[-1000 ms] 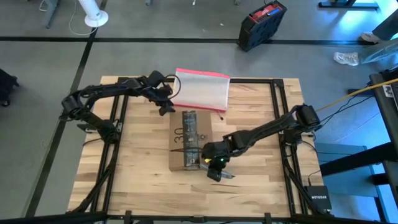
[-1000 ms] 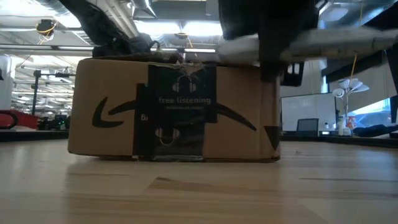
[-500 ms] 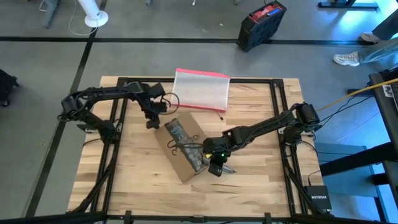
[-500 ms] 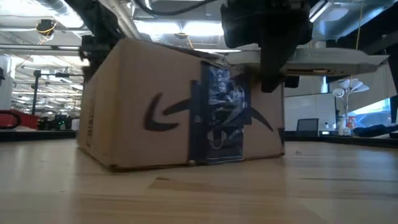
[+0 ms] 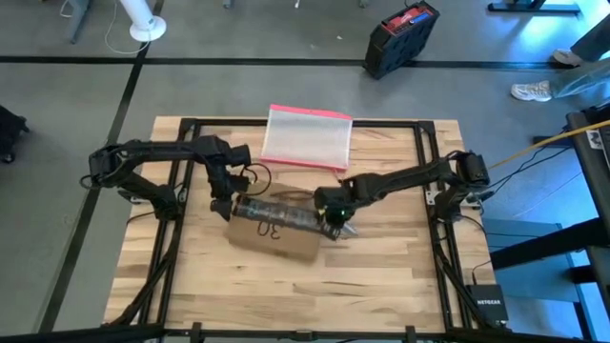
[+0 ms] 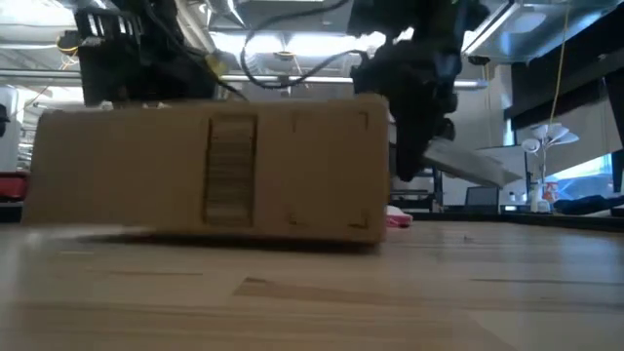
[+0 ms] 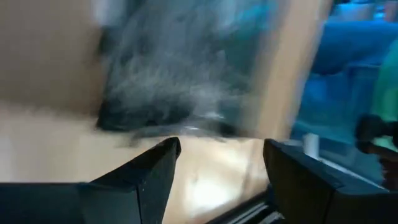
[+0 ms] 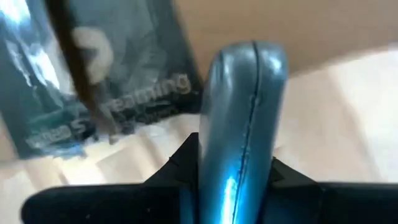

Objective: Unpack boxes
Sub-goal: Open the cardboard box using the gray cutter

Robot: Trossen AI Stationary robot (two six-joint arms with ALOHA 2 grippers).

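One wooden table (image 5: 381, 276) with a black frame fills most of the high view, and the brown cardboard box (image 5: 274, 229) lies near its middle, long side running across the table, with a handwritten "30" on its upper face and the black printed tape strip (image 5: 276, 210) along the middle of that face. In the low view the box (image 6: 205, 166) stands flat on the tabletop and shows a plain side with a barcode label (image 6: 230, 168). A clear pouch with a pink-red edge (image 5: 307, 137) lies on the table beyond the box, apart from it. On the floor past the table sits a black and red case (image 5: 401, 36). The left gripper (image 5: 221, 206) is at the box's left end, and in its wrist view its fingers (image 7: 149, 168) stand wide apart with nothing between them, the taped cardboard just ahead. The right gripper (image 5: 335, 223) is at the box's right end, by the tape; its wrist view shows the fingers closed on a slim bluish metallic tool (image 8: 239, 124), whose exact kind I cannot tell, pointing at the tape's white lettering (image 8: 134, 102).
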